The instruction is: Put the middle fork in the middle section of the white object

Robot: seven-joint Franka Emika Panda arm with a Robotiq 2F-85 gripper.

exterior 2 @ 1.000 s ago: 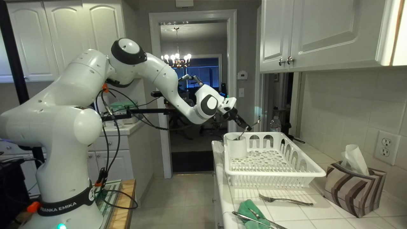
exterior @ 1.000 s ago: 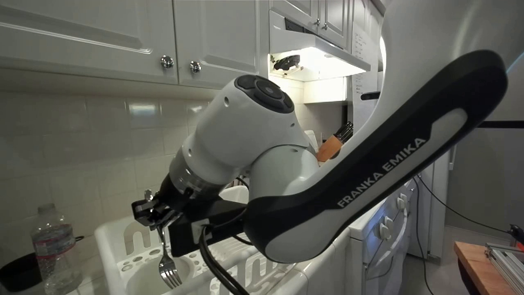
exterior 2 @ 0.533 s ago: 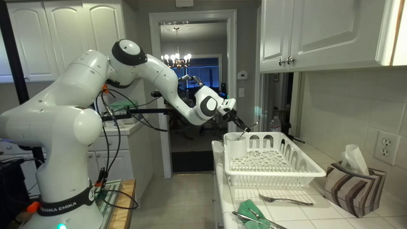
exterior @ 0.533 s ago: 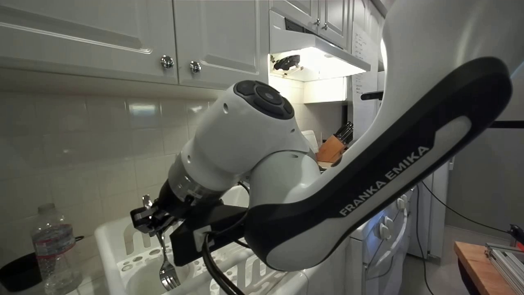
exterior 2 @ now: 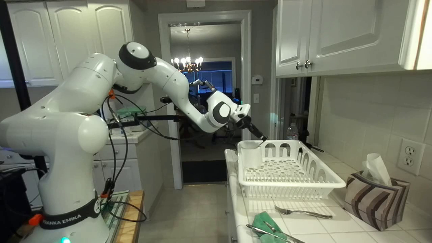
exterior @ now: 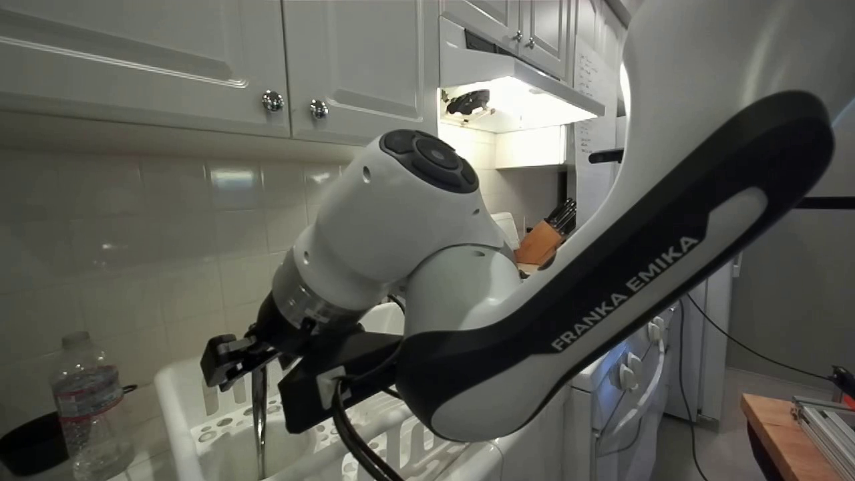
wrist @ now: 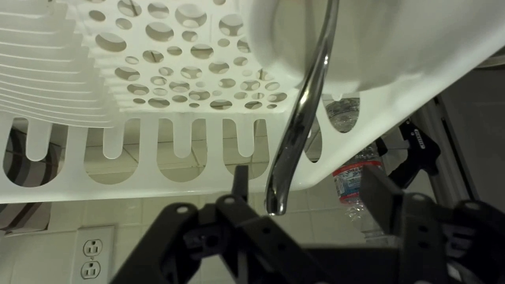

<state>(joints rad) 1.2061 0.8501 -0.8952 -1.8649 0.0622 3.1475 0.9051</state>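
Gripper (wrist: pixel 307 179) above corner of white dish rack (exterior 2: pixel 293 185), jaws spread wide
Fork (wrist: pixel 298 126) standing tilted in round cup (exterior 2: pixel 252 158) of rack, handle leaning out over rim; in wrist view handle end between parted fingers (wrist: pixel 378 197), clear of both; tines cannot be made out
Second fork (exterior 2: pixel 303 212) lying on tiled counter (exterior 2: pixel 337 233) outside rack, near green cloth (exterior 2: pixel 260 220) with metal utensils (exterior 2: pixel 254 228) across it; striped tissue box (exterior 2: pixel 374 199) near rack; plastic bottle (exterior: pixel 87 414) near rack too
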